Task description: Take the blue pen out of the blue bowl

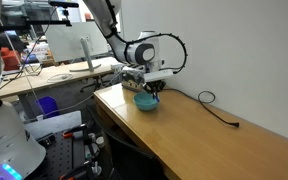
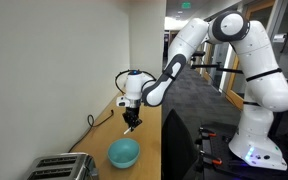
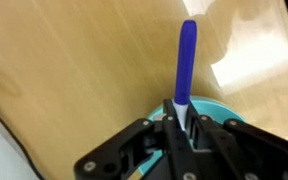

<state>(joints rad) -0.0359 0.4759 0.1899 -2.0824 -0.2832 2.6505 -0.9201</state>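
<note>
- Step: lift-out, late stage. The gripper [image 3: 184, 118] is clamped on the blue pen [image 3: 187, 55], jaws nearly together with only the pen shaft between them.
- The pen sticks out past the fingertips toward top centre of the wrist view, its lower end in the grip.
- The blue bowl [image 3: 222, 108] sits behind the fingers, lower centre (only its rim shows).
- In an exterior view the gripper [image 2: 132, 122] hangs above the bowl [image 2: 124, 152], apart from it. The pen is small but visible there.
- Next, my read: carry it sideways over bare table [image 1: 214, 140], lower, release.
</note>
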